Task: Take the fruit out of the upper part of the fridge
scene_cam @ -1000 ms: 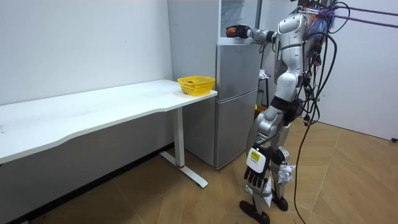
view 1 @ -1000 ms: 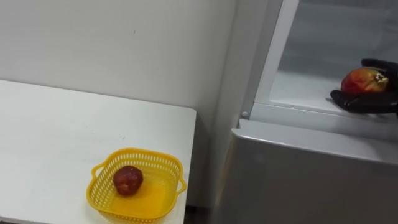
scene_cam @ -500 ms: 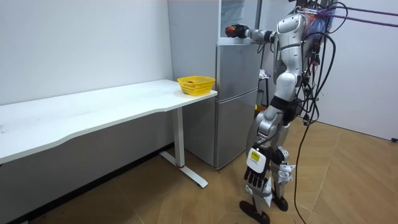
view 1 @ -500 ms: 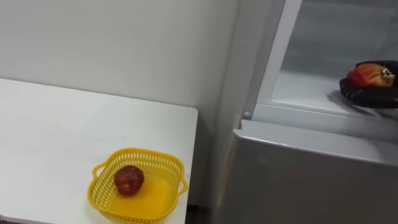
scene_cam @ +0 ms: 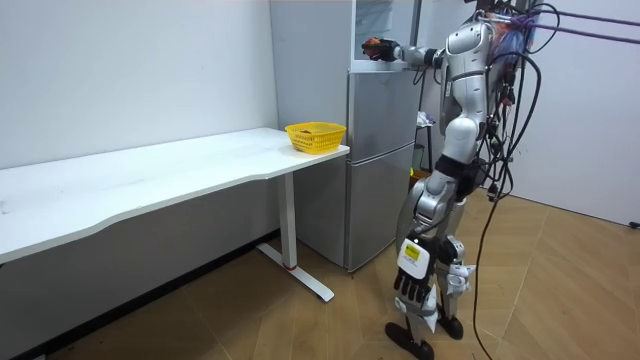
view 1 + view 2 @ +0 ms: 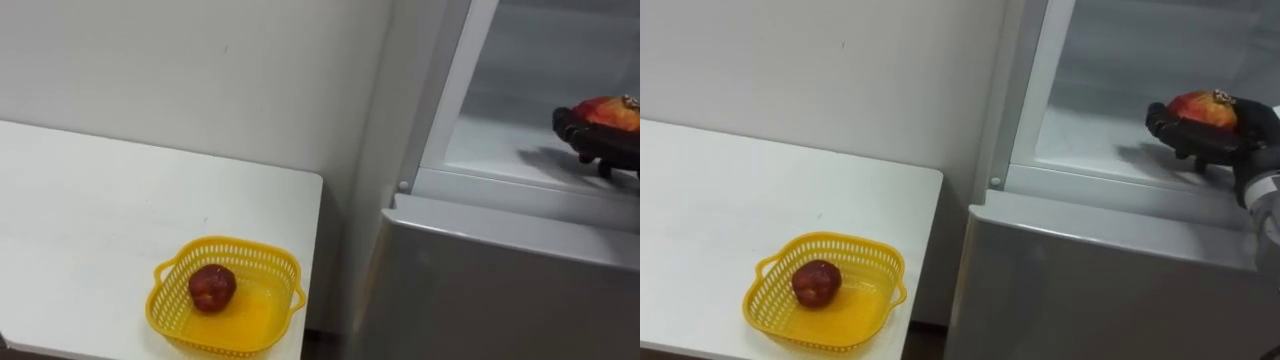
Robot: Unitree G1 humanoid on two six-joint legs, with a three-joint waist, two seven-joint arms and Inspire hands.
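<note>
Fruit (image 6: 1198, 106) in right hand (image 6: 1206, 141), fingers curled round it, inside fridge (image 6: 1110, 270) (basket (image 6: 765, 305) on table (image 6: 700, 200))

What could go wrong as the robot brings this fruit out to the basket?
1. The fruit lies on top of the right hand, cupped from below, so it might roll off as the arm withdraws.
2. The hand is low over the fridge's front ledge and could clip it.
3. The yellow basket sits near the table edge; a clumsy drop might tip it.

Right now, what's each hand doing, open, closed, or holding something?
Right hand: holding a red fruit in the upper fridge.
Left hand: hanging at its side, open and empty.
</note>
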